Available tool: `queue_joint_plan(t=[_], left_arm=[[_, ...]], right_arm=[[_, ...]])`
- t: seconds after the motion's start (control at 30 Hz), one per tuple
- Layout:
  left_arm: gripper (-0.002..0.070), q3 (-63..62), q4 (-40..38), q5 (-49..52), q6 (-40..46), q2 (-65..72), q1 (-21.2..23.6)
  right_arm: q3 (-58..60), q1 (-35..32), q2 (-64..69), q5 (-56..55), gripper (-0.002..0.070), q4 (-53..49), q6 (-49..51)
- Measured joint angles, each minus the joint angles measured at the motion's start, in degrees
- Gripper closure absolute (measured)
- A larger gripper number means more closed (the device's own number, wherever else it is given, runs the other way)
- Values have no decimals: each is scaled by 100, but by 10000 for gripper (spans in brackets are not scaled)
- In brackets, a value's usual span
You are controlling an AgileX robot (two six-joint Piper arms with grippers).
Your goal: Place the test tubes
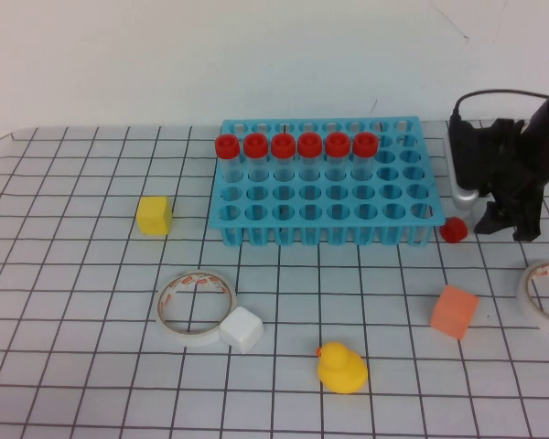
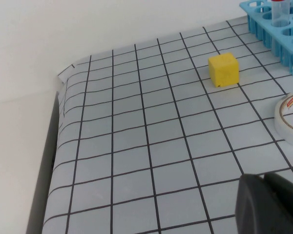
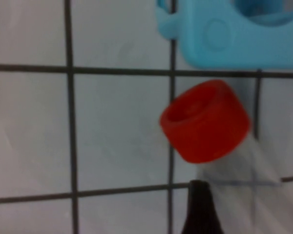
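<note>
Yellow rubber duck (image 1: 340, 368) sits closest to us in the high view. Behind it we see a white cube (image 1: 241, 328) touching a white tape roll (image 1: 195, 306), an orange cube (image 1: 454, 311) and a yellow cube (image 1: 154, 216). Six red-capped clear test tubes (image 1: 310, 146) stand in the blue plastic rack (image 1: 427, 206). The lying test tube (image 1: 454, 230) rests on the checked table (image 1: 91, 274), just beside the rack's right corner. The black right gripper (image 1: 510, 227) hangs by it, fingers apart, holding nothing we can see.

From the left wrist, we see the left gripper (image 2: 266, 204) closed and empty, over the table.

From the right wrist, we see the lying test tube's red cap beside the rack, one black fingertip (image 3: 200, 212) near it.
</note>
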Motion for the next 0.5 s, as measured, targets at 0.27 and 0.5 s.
queue_joint_plan(t=[0.27,0.5], left_arm=[[677,0,0,0,0,0,0],[676,0,0,0,14,0,0]], right_arm=[[0,0,105,129,343,0,138],[0,0,118,136,441,0,163]])
